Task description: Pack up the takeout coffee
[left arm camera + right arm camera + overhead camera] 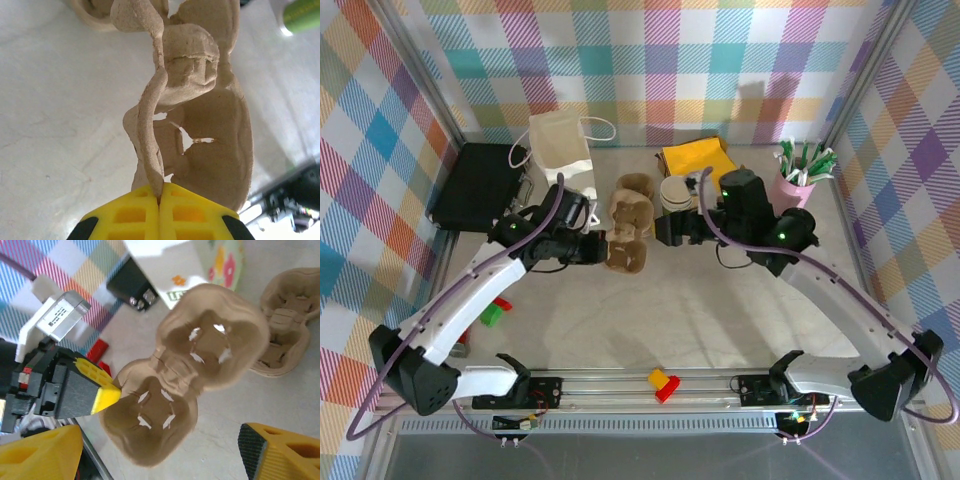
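We cannot be sure of the coffee (pixel 301 15): what we take for it is a blurred green cylinder with a pale end, beyond the carrier (pixel 215 140) and to its right in the left wrist view, cut off by the corner, its lid out of frame. The carrier's far end runs off that view too. The left gripper (pixel 159 199) is pinched tight on the carrier's thin rim, yellow pads meeting with only pulp between them; whether the carrier is clear of the table (pixel 650 320) we cannot tell. The right gripper (pixel 160 445) stands wide just right of the carrier, gripping nothing, its fingers (pixel 280 455) cropped by the bottom corners. Past the carrier in the right wrist view the bag (pixel 165 260) is cut by the top edge; beside it is a pale flowered patch (pixel 222 260), and we cannot tell what it belongs to. A second carrier (pixel 632 198) lies just behind the carrier, the cups (pixel 674 192) behind and right of it, the straws (pixel 796 178) well to its right, the box (pixel 478 185) well to its left. The table is pale, mottled and shadowed; pastel plaid walls (pixel 650 60) close it in on three sides, with metal posts at the corners.
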